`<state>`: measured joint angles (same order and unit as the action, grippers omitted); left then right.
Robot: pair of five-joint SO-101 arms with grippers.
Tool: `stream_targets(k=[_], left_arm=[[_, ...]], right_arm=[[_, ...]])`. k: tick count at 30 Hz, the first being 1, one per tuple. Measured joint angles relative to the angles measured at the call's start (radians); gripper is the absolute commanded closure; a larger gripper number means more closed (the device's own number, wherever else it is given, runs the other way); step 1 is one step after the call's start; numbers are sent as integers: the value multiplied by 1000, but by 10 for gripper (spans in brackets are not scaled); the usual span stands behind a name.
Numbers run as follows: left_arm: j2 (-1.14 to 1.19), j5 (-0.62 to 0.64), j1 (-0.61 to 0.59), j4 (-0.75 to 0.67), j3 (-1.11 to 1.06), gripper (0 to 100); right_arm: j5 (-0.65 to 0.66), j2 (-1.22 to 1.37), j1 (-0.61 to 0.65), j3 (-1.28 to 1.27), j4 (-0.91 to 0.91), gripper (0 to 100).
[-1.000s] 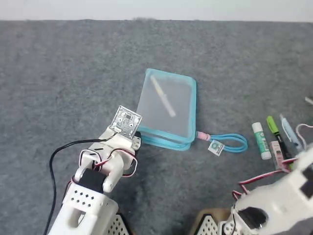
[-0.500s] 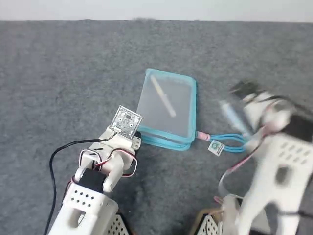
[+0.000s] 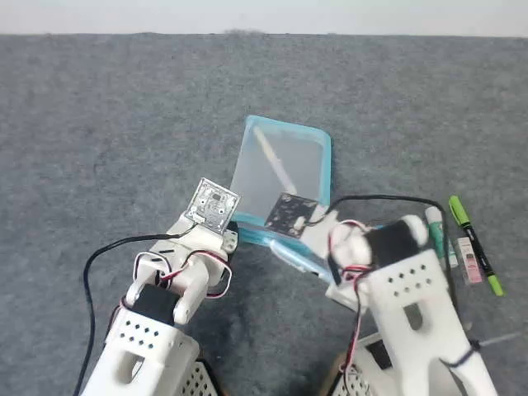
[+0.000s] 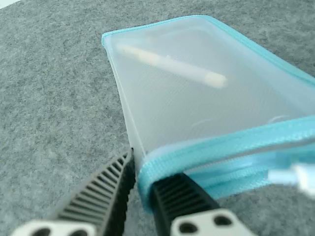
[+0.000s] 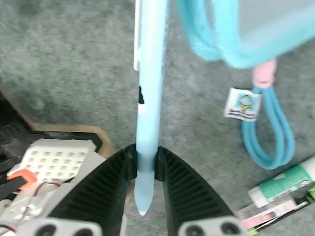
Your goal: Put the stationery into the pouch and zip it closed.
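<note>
While the right arm's jaws were clamped tight around the tip end of a pale blue pen (image 5: 150, 73), the left arm's jaws pinched the teal zip edge of the pouch (image 4: 197, 113). They gripped it at its lower-left corner in the high view, closed on the rim with no gap showing.

The pen's long axis ran from lower right to upper left in the high view. It lay close alongside the pouch's lower edge rather than across it, with its tail end just beside the zip. In the left wrist view the two teal bands of the zip appeared parted, which suggested an open mouth. By that reading, the left arm was the nearer to the opening. The pen's tail end would need swinging toward the top of the frame before it could slide in.

A cream-coloured stick (image 4: 172, 66) already lay inside the translucent pouch, at centre frame on the grey desk (image 3: 99, 107). A blue strap (image 5: 275, 132) with a paper tag (image 5: 242, 104) trailed from the pink zip pull (image 5: 264, 73). At the right of the high view, well apart from the pouch's mouth, a glue stick (image 3: 437, 235), a green highlighter (image 3: 474, 243) and a pink item (image 3: 469, 260) lay outside.
</note>
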<state>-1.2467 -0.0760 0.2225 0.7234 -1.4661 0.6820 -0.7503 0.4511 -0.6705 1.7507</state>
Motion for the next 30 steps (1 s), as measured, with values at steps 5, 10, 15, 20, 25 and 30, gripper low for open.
stream_targets(k=[5, 10, 15, 20, 25, 30], left_arm=[[0, 0, 0, 0, 0, 989], [0, 0, 0, 0, 0, 989], [0, 0, 0, 0, 0, 989], [0, 8, -6, 0, 0, 989], [0, 9, -11, 0, 2, 989], [0, 9, -11, 0, 2, 989]], right_arm=[[-95, 121, 14, 14, -15, 992], [-216, 318, 20, 181, -18, 992], [-361, 563, 46, 422, -18, 992], [-453, 789, 75, 681, 5, 992], [-525, 928, 83, 891, 6, 951], [-540, 948, 87, 945, 6, 761]])
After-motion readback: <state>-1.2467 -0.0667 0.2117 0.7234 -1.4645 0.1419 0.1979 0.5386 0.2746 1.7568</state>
